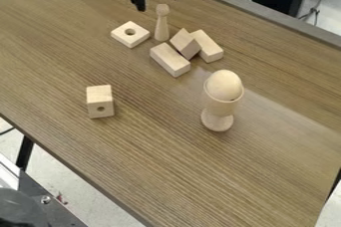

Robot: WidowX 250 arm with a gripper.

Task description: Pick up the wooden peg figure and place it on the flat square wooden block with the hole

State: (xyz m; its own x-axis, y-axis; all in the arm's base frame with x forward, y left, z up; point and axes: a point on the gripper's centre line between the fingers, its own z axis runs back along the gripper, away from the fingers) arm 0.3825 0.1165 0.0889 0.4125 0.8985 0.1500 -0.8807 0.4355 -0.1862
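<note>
Egg [224,83] in cup [219,110], 5 blocks [170,60], 1 upright peg [162,26] near spread hand [158,3]

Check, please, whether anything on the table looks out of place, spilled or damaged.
One small block looks askew: it seems tipped against the longer block on its right, while the front block lies flat. I see no spill or damage, and the wooden egg sits in its cup.
</note>
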